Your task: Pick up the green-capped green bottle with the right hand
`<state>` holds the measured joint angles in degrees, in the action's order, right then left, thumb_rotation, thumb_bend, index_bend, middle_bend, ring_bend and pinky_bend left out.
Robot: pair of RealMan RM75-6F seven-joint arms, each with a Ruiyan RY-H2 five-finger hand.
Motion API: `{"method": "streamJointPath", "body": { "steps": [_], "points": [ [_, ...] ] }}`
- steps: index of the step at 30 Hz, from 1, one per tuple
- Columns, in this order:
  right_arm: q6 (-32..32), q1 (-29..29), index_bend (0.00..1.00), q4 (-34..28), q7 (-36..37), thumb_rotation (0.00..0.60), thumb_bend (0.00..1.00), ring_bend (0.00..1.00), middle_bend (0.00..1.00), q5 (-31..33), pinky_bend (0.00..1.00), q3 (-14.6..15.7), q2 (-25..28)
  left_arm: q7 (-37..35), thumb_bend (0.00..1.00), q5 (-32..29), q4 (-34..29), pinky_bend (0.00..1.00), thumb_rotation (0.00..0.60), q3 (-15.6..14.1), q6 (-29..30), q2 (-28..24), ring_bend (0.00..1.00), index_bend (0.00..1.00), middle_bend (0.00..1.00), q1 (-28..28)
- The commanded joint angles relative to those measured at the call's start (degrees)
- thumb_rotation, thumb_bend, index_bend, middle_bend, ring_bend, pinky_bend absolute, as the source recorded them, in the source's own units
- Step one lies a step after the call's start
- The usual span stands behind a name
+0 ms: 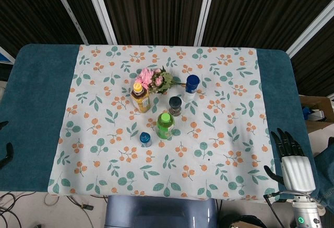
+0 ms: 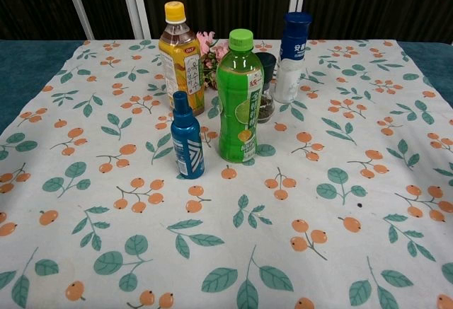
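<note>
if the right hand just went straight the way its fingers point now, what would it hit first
Probably nothing. The right hand sits at the table's right edge, fingers pointing up the frame toward the far side, slightly left. That line crosses bare blue cloth; the green bottle stands well off to its left. The hand's height is unclear.

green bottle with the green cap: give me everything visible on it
The green bottle looks like clear plastic holding green liquid, with a lime-green screw cap still on and a green printed label wrapped round its body. It stands upright on the patterned tablecloth, near the middle of the table. A small blue bottle stands just to its left, and a dark-lidded jar close behind it; whether the jar touches it cannot be told. Nothing holds it: the right hand rests open at the table's edge, well clear.
</note>
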<state>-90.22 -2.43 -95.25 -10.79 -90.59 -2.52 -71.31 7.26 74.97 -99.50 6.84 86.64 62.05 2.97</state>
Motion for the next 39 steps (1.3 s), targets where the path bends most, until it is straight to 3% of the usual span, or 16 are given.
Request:
{"method": "streamJointPath", "body": {
  "steps": [1,17,24,30,39],
  "points": [
    [0.0,0.0,0.01,0.0,0.0,0.6,0.24,0.02,0.03,0.0,0.18,0.0,0.0,0.0,0.53,0.0,0.0,0.0,0.6,0.0,0.0,0.0,0.05,0.16,0.04,0.0],
    [0.6,0.1,0.01,-0.2,1.2,0.6,0.23,0.02,0.03,0.0,0.18,0.2,0.6,-0.1,0.53,0.0,0.0,0.0,0.6,0.0,0.0,-0.1,0.05,0.16,0.04,0.0],
    [2.7,-0.6,0.02,0.3,5.4,0.6,0.21,0.02,0.03,0.7,0.18,0.4,1.1,-0.2,0.53,-0.1,-0.1,0.0,0.6,0.1,0.0,-0.1,0.05,0.16,0.04,-0.1],
    [8.3,-2.9,0.03,-1.9,21.3,0.6,0.2,0.02,0.04,0.6,0.18,1.5,4.1,-0.2,0.53,0.3,-0.4,0.0,0.6,-0.2,0.3,0.0,0.05,0.16,0.04,-0.2],
    [18.7,-12.1,0.04,0.1,44.3,0.6,0.18,0.05,0.06,-2.8,0.18,0.4,6.8,-0.5,0.53,0.0,-0.5,0.0,0.6,-0.1,-0.3,-0.1,0.05,0.16,0.04,0.0]
  ]
}}
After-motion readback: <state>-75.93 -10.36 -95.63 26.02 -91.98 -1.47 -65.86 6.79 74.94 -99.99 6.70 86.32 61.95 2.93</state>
